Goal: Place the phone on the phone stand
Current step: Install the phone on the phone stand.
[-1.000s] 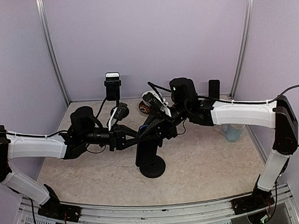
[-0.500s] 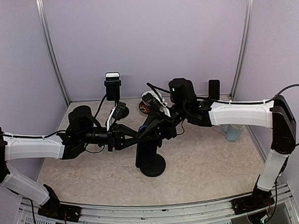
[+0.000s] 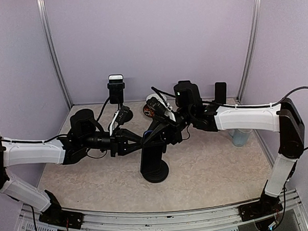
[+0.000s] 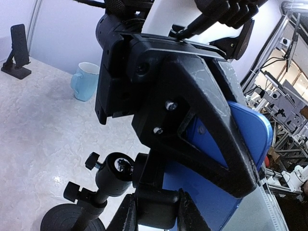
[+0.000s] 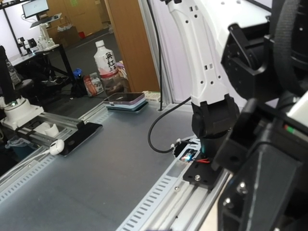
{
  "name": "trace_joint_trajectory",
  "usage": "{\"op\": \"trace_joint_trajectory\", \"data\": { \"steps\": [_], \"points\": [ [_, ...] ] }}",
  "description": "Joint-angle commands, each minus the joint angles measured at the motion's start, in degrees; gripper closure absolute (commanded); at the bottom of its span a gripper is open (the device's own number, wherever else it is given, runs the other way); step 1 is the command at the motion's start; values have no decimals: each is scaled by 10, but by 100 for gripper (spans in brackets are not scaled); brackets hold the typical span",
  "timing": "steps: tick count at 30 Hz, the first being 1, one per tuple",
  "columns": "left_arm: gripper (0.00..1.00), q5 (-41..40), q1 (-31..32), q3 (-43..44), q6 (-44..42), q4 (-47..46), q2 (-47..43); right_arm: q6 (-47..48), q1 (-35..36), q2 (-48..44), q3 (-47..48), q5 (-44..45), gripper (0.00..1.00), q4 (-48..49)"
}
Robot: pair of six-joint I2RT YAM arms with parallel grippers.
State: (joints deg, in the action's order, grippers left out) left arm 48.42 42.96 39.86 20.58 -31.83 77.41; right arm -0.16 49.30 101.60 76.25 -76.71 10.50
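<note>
The black phone stand (image 3: 155, 171) stands mid-table on its round base. The phone (image 3: 150, 152), blue-backed, sits steeply tilted at the stand's head. In the left wrist view my left gripper (image 4: 156, 211) is shut on the stand's black cradle block (image 4: 155, 204), beside the ball joint (image 4: 115, 175). The phone's blue back (image 4: 211, 192) fills the lower right there. My right gripper (image 3: 159, 135) reaches in from the right, shut on the phone's upper part; one of its black fingers (image 4: 211, 139) lies across the blue back. The right wrist view shows neither phone nor stand.
At the back wall, a second stand holds a white phone (image 3: 116, 85), and a dark phone (image 3: 221, 92) leans on another stand. A pale blue cup (image 3: 241, 136) stands at the right. A small dark dish (image 3: 148, 111) lies behind the grippers.
The phone and the stand's head have tipped a little more upright. Both grippers kept their hold and shifted only slightly.
</note>
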Motion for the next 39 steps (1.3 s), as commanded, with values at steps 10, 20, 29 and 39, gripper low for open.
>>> {"op": "trace_joint_trajectory", "data": {
  "steps": [10,20,29,39],
  "points": [
    [100,-1,4,19,-27,-31,-43,32,-32,-5,-12,29,100,-60],
    [100,-9,4,27,-35,-14,-46,50,-41,0,-4,55,100,-103],
    [100,-20,4,35,-50,12,-55,53,-51,-1,-8,69,100,-115],
    [100,-41,-3,37,-71,44,-80,65,-55,3,0,85,100,-143]
  ]
}}
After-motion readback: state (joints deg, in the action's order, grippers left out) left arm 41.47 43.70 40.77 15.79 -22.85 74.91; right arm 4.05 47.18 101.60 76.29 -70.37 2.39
